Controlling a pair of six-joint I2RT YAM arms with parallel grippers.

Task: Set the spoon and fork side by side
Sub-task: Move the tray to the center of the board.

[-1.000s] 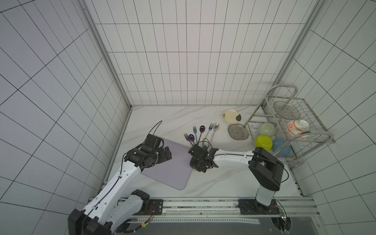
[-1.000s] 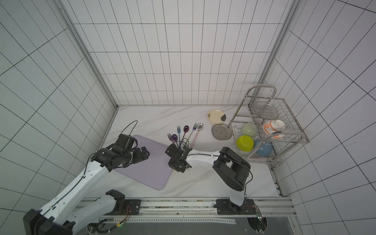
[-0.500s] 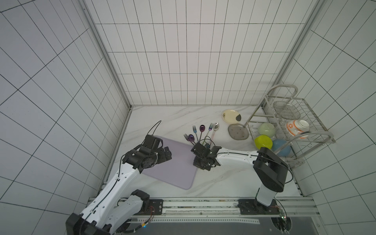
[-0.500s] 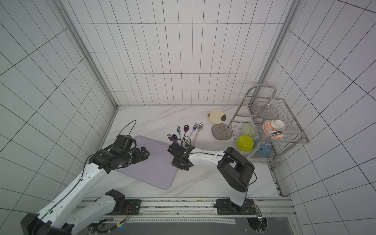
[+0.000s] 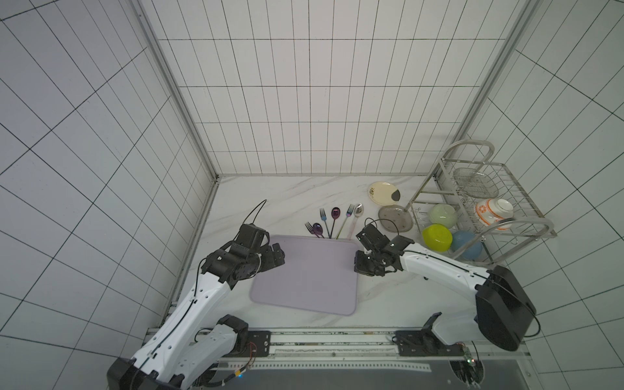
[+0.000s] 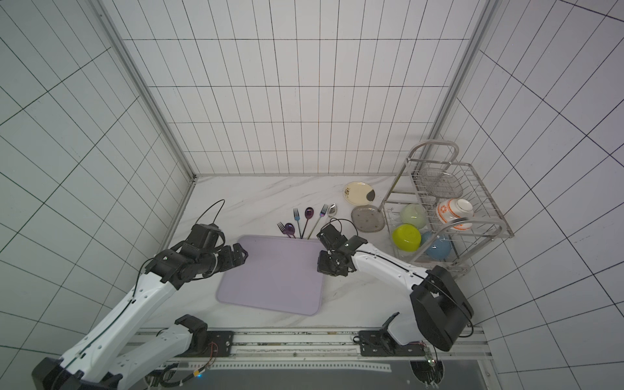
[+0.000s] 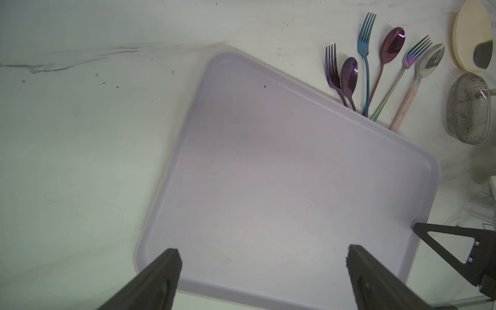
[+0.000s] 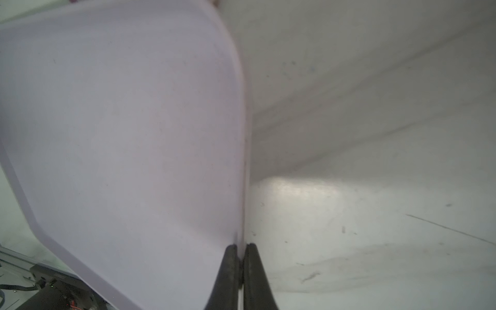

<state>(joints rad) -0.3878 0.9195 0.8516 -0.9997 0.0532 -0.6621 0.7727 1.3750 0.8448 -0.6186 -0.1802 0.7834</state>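
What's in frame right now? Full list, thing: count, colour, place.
flat silicone mat: 1, lilac, centre of counter, its edge pinched by right gripper
metal forks: 3, purple, blue, iridescent; fanned beyond mat's far edge
metal spoons: 3, two purple, one silver with pink handle; between the forks
oval plate: 1, cream with dark spot, by rack
oval glass dish: 1, grey, by rack
wire dish rack: 1, silver, counter's right side
bowls in rack: pale green, yellow-green, blue, white-orange
left gripper: jaws open over mat
right gripper: jaws shut on mat's edge
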